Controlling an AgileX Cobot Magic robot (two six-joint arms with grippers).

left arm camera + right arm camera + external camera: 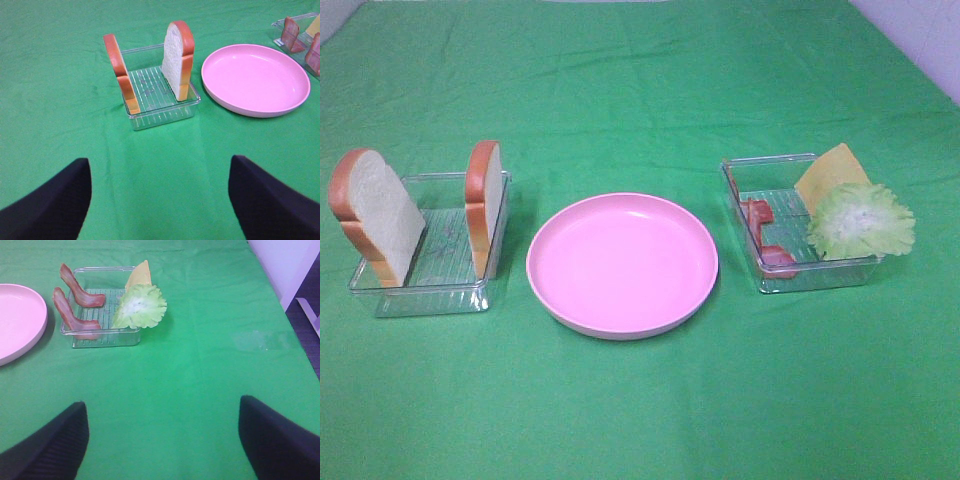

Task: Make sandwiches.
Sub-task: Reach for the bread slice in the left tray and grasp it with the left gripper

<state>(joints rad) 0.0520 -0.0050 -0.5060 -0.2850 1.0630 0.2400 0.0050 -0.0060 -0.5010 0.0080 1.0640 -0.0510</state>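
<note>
No stacked sandwich is in view; its parts lie apart. Two bread slices [375, 210] [485, 200] stand upright in a clear tray [430, 290] on the left. A clear tray [820, 275] on the right holds two bacon strips [760, 215], a yellow cheese square [830, 175] and a green lettuce leaf [860, 222]. My left gripper [160, 200] is open and empty, well short of the bread [177, 57]. My right gripper [162, 442] is open and empty, well short of the lettuce [140, 306] and bacon [70, 315]. Neither gripper shows in the exterior high view.
A round pink plate [620, 262] sits between the two trays with nothing on it. A green cloth [640, 420] covers the table. The table's right edge [280, 300] shows in the right wrist view, with a white wall beyond it.
</note>
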